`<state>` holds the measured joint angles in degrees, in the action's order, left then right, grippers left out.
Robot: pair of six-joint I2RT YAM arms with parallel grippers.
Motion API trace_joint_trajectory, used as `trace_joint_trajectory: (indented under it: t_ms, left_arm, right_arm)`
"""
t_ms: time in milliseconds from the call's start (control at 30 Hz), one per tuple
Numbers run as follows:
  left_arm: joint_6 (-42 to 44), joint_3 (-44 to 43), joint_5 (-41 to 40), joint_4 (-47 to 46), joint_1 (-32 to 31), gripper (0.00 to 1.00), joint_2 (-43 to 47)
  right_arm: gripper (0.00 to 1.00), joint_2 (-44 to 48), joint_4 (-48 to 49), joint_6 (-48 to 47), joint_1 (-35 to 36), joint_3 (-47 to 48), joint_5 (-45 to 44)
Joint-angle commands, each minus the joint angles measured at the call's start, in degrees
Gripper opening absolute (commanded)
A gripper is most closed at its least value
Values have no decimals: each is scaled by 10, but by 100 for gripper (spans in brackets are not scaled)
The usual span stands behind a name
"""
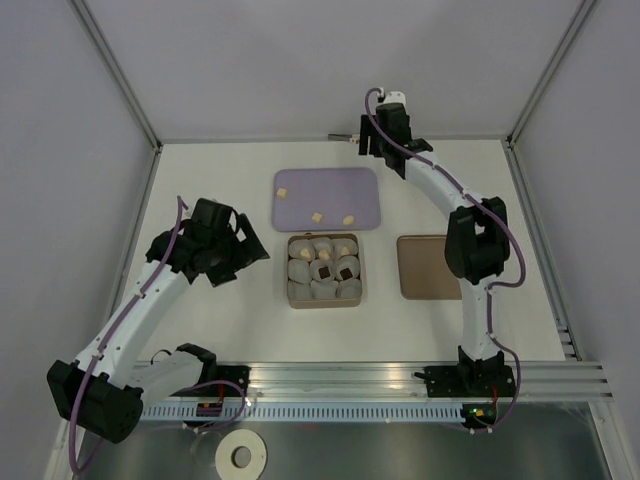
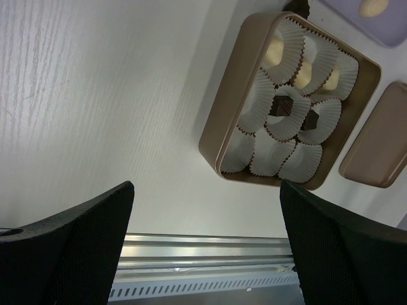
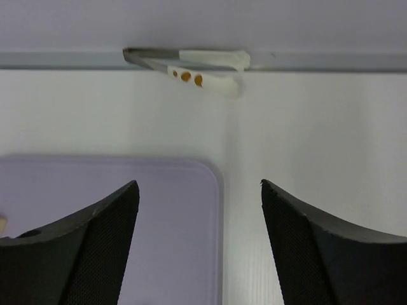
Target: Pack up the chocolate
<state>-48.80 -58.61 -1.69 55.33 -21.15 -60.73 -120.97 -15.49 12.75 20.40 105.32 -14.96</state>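
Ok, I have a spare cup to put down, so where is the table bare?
Bare table lies between the box and the front rail, and left of the tray. It is crowded between tray, box and lid, and the left fingers hang just left of the box.

The left arm (image 1: 130, 310) bends up from its base at the near left and reaches inward, and the left claw (image 1: 235, 247) stands spread wide, nothing between its black fingers (image 2: 70, 248). The right arm (image 1: 470, 250) climbs from the near right, folds at the elbow and stretches far, where the right claw (image 1: 372, 142) hangs parted and empty
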Motion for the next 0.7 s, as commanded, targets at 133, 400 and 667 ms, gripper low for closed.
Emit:
trace_joint_trajectory:
  t_ms: [133,400,667]
  left_arm:
    - [28,20,-29,-66,-2,100,-1]
    - [54,57,-45,-130,-3,100,4]
    - [59,93,-60,-167,-2,100,-9]
  right_arm:
    - [98,-249,-4,-46,-10,321,47]
    - [98,-404,240,-31,-25,405,16]
    - [98,-437,331,87,-60,381,80]
